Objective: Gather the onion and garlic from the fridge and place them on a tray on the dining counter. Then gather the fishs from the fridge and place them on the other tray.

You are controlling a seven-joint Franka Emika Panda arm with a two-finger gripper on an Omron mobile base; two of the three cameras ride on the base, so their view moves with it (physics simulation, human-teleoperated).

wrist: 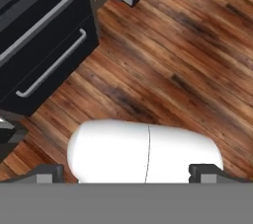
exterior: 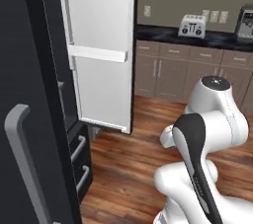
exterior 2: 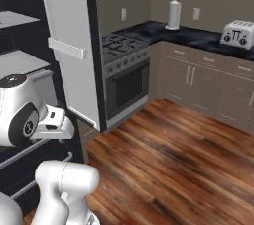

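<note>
The black fridge (exterior: 24, 70) stands at the left, its left door swung open, with a grey bar handle (exterior: 20, 159). Its right door (exterior: 99, 70) is swung open and shows white bins inside. Pale shelves (exterior 2: 20, 60) appear behind my arm. Two handled drawers (wrist: 39, 35) sit below. My gripper (wrist: 127, 172) points down at the wood floor in front of the drawers, open wide with nothing between its fingertips (wrist: 49, 172). The onion, garlic, fishs, trays and dining counter are out of view.
A stove (exterior 2: 124, 45) stands just past the open fridge door. Dark counter on beige cabinets (exterior: 168, 70) carries a toaster (exterior: 191, 25) and a paper towel roll (exterior 2: 173, 15). Open wood floor (wrist: 188, 45) lies to the right.
</note>
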